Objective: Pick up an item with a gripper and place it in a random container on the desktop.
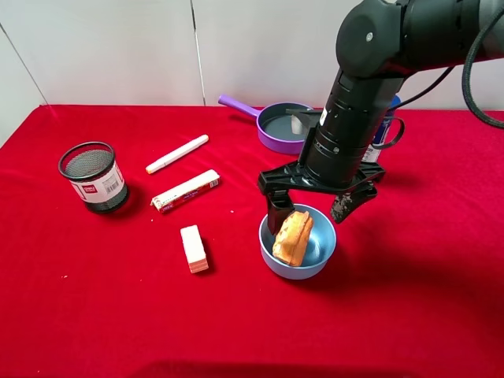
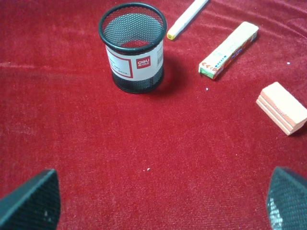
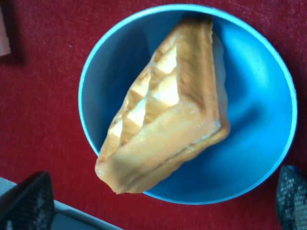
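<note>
In the one blue bowl (image 1: 296, 272) lies one waffle wedge (image 1: 293, 236); the right hand (image 1: 308, 220) hangs above, spread wide, empty.

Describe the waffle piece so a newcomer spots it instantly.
On the red cloth table, find the black right gripper open above a light blue bowl. The orange-brown waffle wedge leans inside that bowl, the only item in it; the pale block lies on bare cloth.

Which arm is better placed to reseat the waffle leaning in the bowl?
Right: its gripper hangs open directly over the waffle in the bowl; the left gripper faces the pen cup.
</note>
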Controlling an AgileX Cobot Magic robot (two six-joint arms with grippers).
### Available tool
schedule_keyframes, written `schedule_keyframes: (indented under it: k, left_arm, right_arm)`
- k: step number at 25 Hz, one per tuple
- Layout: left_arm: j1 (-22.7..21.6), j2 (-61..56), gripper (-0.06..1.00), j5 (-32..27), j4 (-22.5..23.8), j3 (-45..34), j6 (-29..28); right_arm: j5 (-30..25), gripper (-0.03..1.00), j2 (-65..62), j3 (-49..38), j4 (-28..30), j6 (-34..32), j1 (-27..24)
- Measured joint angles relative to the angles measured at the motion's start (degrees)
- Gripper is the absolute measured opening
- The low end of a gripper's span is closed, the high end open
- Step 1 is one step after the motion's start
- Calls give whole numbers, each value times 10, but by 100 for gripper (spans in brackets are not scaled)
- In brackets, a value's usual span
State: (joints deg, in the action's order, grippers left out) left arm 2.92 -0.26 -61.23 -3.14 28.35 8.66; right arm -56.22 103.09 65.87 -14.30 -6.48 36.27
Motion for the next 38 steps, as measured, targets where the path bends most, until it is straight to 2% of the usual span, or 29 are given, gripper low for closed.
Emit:
schedule_keyframes:
  k: [7, 19, 32, 38]
  left_arm:
    - [0, 0, 85, 0, 0, 0, 0]
    - [0, 0, 85, 0, 0, 0, 0]
    - [0, 0, 85, 0, 0, 0, 0]
    - [0, 0, 85, 0, 0, 0, 0]
  right_arm:
    - [-7, 69, 0, 3, -1, 0, 0]
    - [-126, 69, 0, 93, 11, 0, 0]
    - [-133, 69, -96, 100, 30, 0, 0]
    - [-133, 69, -152, 71, 26, -1, 0]
